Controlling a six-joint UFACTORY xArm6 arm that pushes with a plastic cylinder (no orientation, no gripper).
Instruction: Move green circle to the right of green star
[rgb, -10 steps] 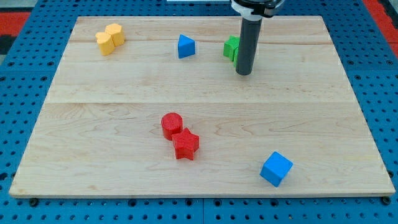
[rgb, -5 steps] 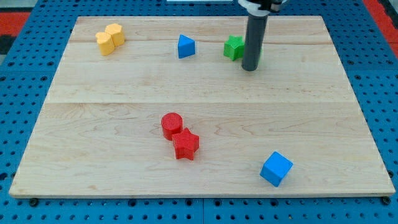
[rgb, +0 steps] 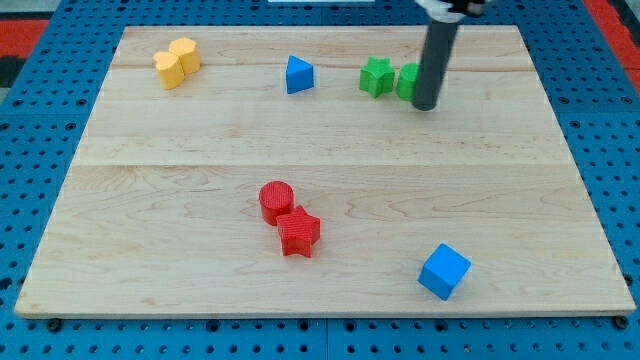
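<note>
Because the job wants it there, the green circle (rgb: 408, 80) sits just right of the green star (rgb: 376, 76); the arm has no hand, and my tip (rgb: 425, 105) rests at the circle's lower right edge.

From where I stand there is nothing to read anywhere: no lettering, numbers, brand marks or signs. The pale wooden tabletop (rgb: 330, 150) shows only its grain and plank seams, and the small coloured blocks on it have plain faces. The blue perforated surface (rgb: 40, 140) around it carries only rows of holes.
</note>
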